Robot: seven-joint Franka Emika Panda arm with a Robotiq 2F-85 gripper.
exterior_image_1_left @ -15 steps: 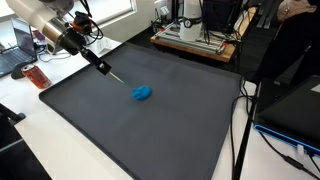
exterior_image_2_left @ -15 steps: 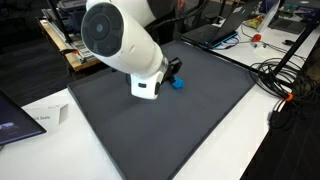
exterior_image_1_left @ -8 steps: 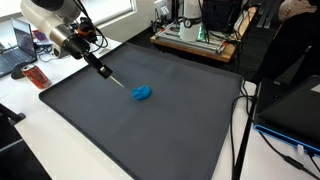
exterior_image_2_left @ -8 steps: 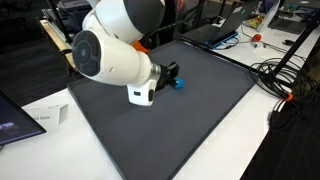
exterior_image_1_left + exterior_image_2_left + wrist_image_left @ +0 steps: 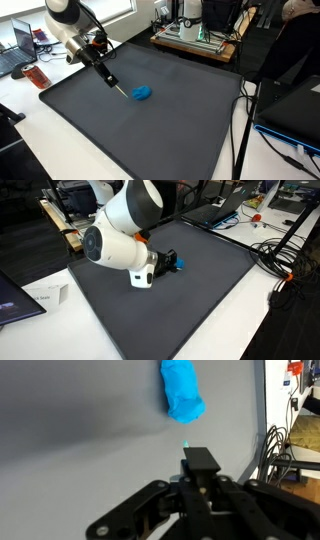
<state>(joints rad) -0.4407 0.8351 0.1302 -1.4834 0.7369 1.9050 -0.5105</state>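
Blue crumpled cloth (image 5: 143,93) lies alone on the dark mat (image 5: 160,135), roughly mid-mat. Your gripper (image 5: 103,70) is clamped tight on a thin pale stick-like tool (image 5: 114,82). Its pale tip angles down twd the cloth, near its edge but apart. Wrist view shows the same gap btwn tool (image 5: 200,458) and cloth (image 5: 182,390). Judging by that, approach is approx done, contact not yet made, and the cloth looks undisturbed. Count: 1 cloth, 1 tool, 1 gripper, 1 mat.
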